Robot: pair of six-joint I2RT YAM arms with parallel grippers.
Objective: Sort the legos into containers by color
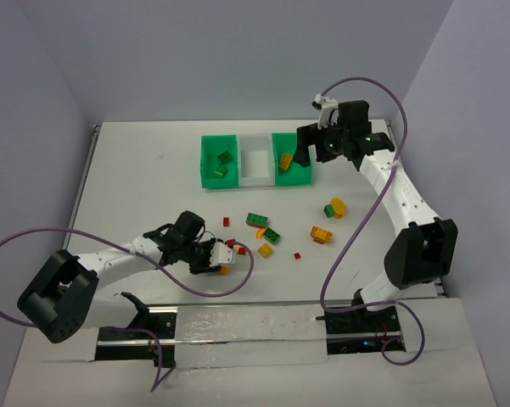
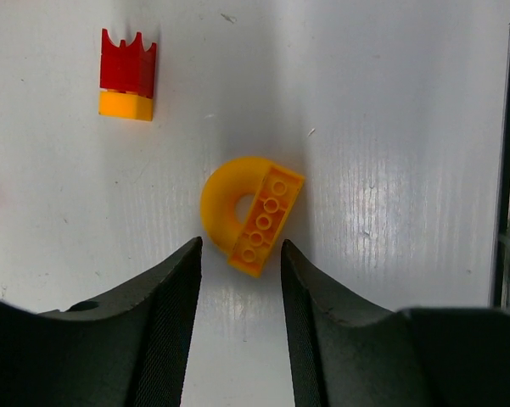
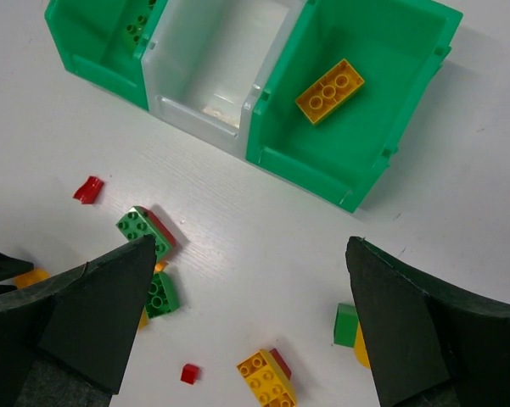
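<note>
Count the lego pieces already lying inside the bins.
3. Two green bricks lie in the left green bin, one orange brick in the right green bin. The white middle bin shows none; bin walls may hide others.

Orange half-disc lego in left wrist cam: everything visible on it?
The orange half-disc looks like glossy plastic: a rounded arch with a round hole, joined to a straight bar showing five circles in a row. It lies on the white table, turned diagonally, bar to the lower right. Its lower corner sits between the fingertips of the half-open, closing left gripper; contact cannot be told. No other lego touches it.
</note>
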